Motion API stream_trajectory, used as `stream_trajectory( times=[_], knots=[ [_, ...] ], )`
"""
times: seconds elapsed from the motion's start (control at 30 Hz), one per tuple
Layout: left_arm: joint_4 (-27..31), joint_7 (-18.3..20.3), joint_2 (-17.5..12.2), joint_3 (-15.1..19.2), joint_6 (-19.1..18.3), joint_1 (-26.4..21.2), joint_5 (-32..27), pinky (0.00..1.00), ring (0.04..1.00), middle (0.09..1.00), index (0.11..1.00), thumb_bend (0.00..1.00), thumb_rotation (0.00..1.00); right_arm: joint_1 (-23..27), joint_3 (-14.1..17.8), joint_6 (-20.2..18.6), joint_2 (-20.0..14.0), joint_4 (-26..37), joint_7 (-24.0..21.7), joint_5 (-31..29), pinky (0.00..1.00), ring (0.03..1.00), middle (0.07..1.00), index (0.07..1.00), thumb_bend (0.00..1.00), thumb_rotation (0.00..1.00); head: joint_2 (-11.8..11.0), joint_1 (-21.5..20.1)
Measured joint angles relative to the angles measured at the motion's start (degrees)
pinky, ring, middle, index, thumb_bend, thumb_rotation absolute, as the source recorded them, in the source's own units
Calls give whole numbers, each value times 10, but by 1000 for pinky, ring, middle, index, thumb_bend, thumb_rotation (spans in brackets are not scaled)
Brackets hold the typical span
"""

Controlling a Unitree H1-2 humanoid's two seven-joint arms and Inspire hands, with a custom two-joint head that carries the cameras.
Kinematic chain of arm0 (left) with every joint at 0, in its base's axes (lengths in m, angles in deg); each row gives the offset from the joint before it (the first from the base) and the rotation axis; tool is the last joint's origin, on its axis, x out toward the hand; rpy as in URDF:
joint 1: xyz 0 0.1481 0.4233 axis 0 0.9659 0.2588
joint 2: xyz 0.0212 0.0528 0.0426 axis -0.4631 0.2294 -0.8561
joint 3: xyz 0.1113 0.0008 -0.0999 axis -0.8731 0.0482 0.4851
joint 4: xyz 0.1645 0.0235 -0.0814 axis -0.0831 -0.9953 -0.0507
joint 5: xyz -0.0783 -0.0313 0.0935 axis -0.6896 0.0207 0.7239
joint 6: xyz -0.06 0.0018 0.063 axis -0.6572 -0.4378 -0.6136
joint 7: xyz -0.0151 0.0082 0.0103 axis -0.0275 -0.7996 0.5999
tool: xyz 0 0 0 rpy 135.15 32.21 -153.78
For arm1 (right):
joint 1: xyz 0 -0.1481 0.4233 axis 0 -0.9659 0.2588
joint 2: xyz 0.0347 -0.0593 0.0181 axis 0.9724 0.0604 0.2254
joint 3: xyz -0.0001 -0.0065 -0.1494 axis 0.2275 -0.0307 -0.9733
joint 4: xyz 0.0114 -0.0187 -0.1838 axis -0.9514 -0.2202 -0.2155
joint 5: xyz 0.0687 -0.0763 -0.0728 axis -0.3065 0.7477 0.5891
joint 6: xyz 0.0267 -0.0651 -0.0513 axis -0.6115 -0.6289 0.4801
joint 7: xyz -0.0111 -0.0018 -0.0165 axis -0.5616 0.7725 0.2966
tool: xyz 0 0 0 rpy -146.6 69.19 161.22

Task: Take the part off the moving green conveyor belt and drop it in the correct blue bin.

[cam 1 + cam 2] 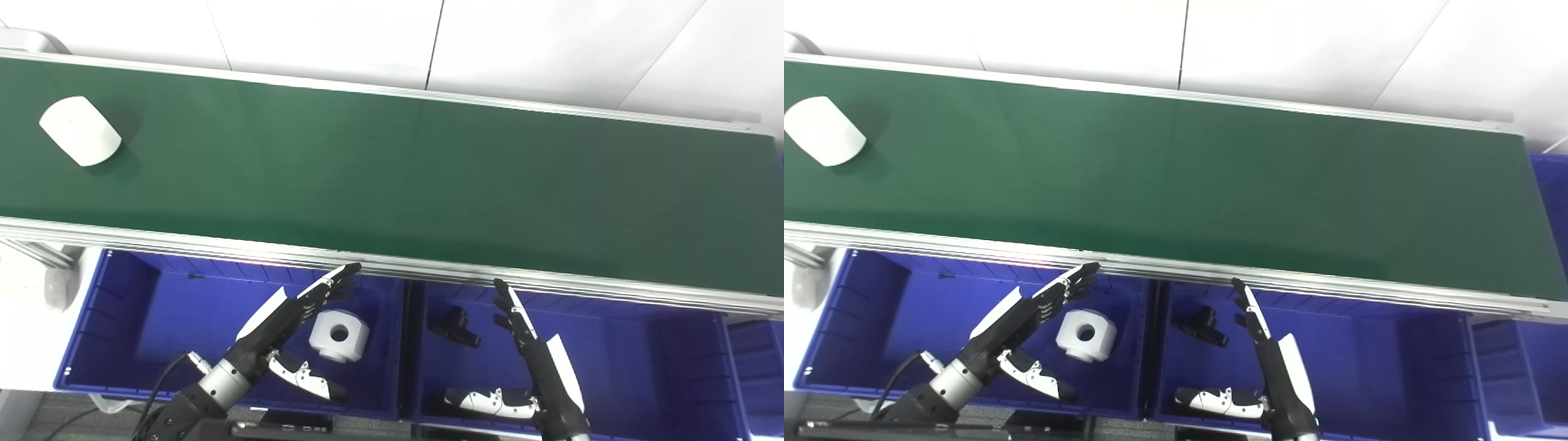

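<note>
Hands (288,318) open, green belt (429,184), white wall (551,43)

A white part (824,130) lies at the belt's (1176,184) left end; both hands, left (1026,321) and right (1268,349), hover empty and spread over the bins (857,306).

Black left hand (288,318) and right hand (539,355), white panels, silver wrist, black cable

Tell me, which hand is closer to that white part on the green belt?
Left. The left hand hovers over the left bin, below-right of the white part; the right hand is farther right.
</note>
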Motion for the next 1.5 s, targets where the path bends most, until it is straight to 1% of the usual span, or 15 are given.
stream_trajectory(
  times=[0.1, 0.23, 0.37, 0.63, 0.8, 0.9, 1.07, 1.17, 1.2, 1.27, 1.3, 1.33, 1.4, 1.47, 1.5],
  knots=[
    [-2, -1, 0, 0, 0, 0, 1, 921, 957, 982, 956, 893, 222, 2, 0, 1, 0, -6, 0, 1, 878, 950, 980, 981, 921, 232, 0, 0],
    [-4, -1, 0, 0, 0, -1, 1, 916, 957, 987, 955, 893, 222, 4, 0, 2, 1, -13, 0, 1, 851, 938, 974, 977, 919, 235, -1, 0],
    [-7, -1, 0, 0, 0, -3, 1, 932, 961, 985, 954, 889, 201, 5, 0, 2, 3, -13, 0, 2, 872, 945, 976, 977, 916, 233, -1, 0],
    [-8, -2, 0, 0, 0, -3, 2, 933, 961, 983, 954, 893, 214, 5, 0, 2, 3, -13, 0, -4, 874, 947, 980, 976, 911, 220, 0, 2],
    [-8, -2, 0, 0, 0, -3, 2, 932, 963, 987, 955, 891, 207, 6, 0, 3, 2, -13, 0, -7, 873, 943, 977, 976, 905, 224, -3, 4],
    [-8, -2, 0, -1, 0, -3, 2, 928, 961, 983, 953, 891, 210, 6, 0, 15, 1, -17, 0, -8, 874, 945, 981, 978, 905, 226, -3, 5],
    [-9, -4, 0, -1, 0, -3, 3, 928, 961, 985, 953, 890, 201, 6, 1, 16, 1, -17, 0, -8, 877, 946, 980, 980, 905, 218, -4, 9],
    [-9, -4, 0, -2, 0, -3, 5, 923, 957, 986, 953, 891, 209, 7, 1, 16, 1, -17, 0, -9, 873, 945, 979, 980, 906, 215, -11, 12],
    [-9, -7, 0, -2, 1, -3, 10, 920, 956, 986, 954, 890, 221, 7, 1, 17, 1, -18, 0, -9, 872, 943, 978, 980, 906, 225, -15, 18],
    [-14, -10, 1, -4, 1, -5, 14, 913, 957, 985, 953, 890, 234, 9, 2, 20, 0, -24, 0, -9, 858, 942, 979, 982, 908, 237, -37, 62],
    [-18, -12, 1, -7, 1, -6, 15, 912, 957, 985, 953, 889, 236, 10, 3, 25, -1, -29, 0, -9, 856, 941, 980, 982, 908, 239, -40, 67],
    [-20, -14, 1, -9, 1, -7, 15, 902, 952, 978, 944, 891, 235, 11, 3, 26, -2, -34, 0, -9, 835, 936, 983, 986, 907, 233, -54, 92],
    [-25, -16, 2, -15, 2, -9, 16, 878, 937, 967, 931, 894, 227, 11, 6, 29, -6, -42, 0, -13, 852, 943, 991, 994, 902, 214, -58, 98],
    [-32, -16, 4, -19, 2, -12, 15, 855, 920, 957, 919, 892, 200, 12, 9, 46, -10, -52, 0, -19, 890, 962, 997, 998, 901, 214, -93, 144],
    [-38, -16, 6, -20, 2, -14, 14, 844, 910, 949, 909, 891, 170, 13, 10, 48, -12, -58, 0, -20, 903, 977, 999, 1000, 901, 213, -93, 144]
  ],
)
